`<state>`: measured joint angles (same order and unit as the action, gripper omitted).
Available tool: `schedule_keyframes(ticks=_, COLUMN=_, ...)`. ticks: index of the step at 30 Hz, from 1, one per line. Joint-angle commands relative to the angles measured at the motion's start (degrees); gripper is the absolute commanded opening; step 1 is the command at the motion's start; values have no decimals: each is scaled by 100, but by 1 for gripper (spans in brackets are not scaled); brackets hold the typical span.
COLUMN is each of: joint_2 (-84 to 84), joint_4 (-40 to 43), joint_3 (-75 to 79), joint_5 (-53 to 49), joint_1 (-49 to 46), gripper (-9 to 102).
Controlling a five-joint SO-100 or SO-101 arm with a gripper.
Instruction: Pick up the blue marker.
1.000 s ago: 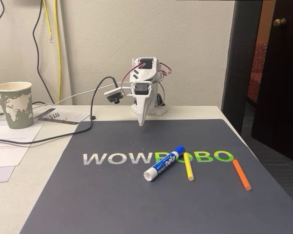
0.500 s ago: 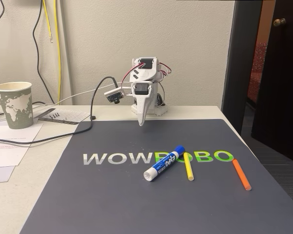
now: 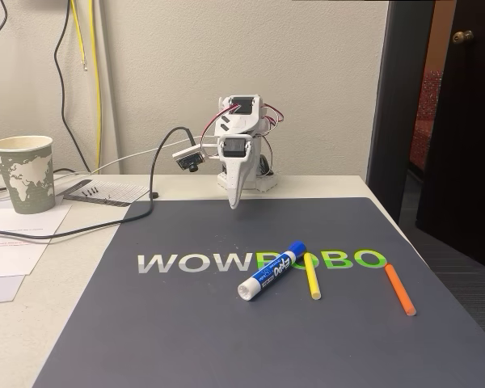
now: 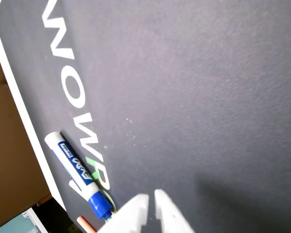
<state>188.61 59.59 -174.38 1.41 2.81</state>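
Observation:
The blue marker [image 3: 272,271] lies flat on the dark mat [image 3: 186,323], slanted, with its blue cap toward the lettering and its white end toward the front. In the wrist view the blue marker [image 4: 76,172] shows at the lower left. My gripper [image 3: 235,202] hangs at the back of the mat, pointing down, well behind the marker. Its white fingertips [image 4: 168,211] meet at the bottom of the wrist view with nothing between them; the gripper [image 4: 151,195] is shut.
A thin yellow stick [image 3: 312,276] lies just right of the marker and a thin orange stick [image 3: 400,288] farther right. A paper cup [image 3: 23,173], papers and cables sit at the left. The mat's right edge nears the table edge and a doorway.

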Motion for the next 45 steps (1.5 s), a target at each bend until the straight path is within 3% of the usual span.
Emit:
schedule_keyframes(ticks=1, joint_2=334, joint_4=9, joint_3=0, joint_5=-62, joint_1=35, gripper=0)
schedule_keyframes(ticks=4, joint_2=334, joint_4=-747, joint_3=0, joint_5=-114, joint_1=-105, gripper=0)
schedule_keyframes(ticks=8, joint_2=325, joint_4=-2101, joint_3=0, joint_5=914, joint_1=-413, gripper=0)
schedule_keyframes(ticks=13, joint_2=141, joint_4=-3278, joint_3=44, joint_5=-624, joint_1=-510, gripper=0)
schedule_keyframes(ticks=16, joint_2=-1151, joint_4=-3621, joint_3=773, joint_5=-1292, joint_1=-299, gripper=0)
schedule_keyframes(ticks=18, joint_2=-2927, joint_4=-3182, joint_3=2417, joint_5=-1863, joint_1=-97, gripper=0)
schedule_keyframes(ticks=23, joint_2=-6706, joint_4=-580, joint_3=7321, joint_5=-3437, joint_1=255, gripper=0)
schedule_keyframes(ticks=29, joint_2=-8956, joint_4=1617, joint_3=10143, joint_5=-5071, joint_1=729, gripper=0)
schedule_keyframes(ticks=39, joint_2=-10986, joint_4=932, joint_3=10406, joint_5=-6390, joint_1=1450, gripper=0)
schedule_keyframes(ticks=45, joint_2=-11610, joint_4=782, joint_3=10406, joint_5=-6943, joint_1=1450, gripper=13)
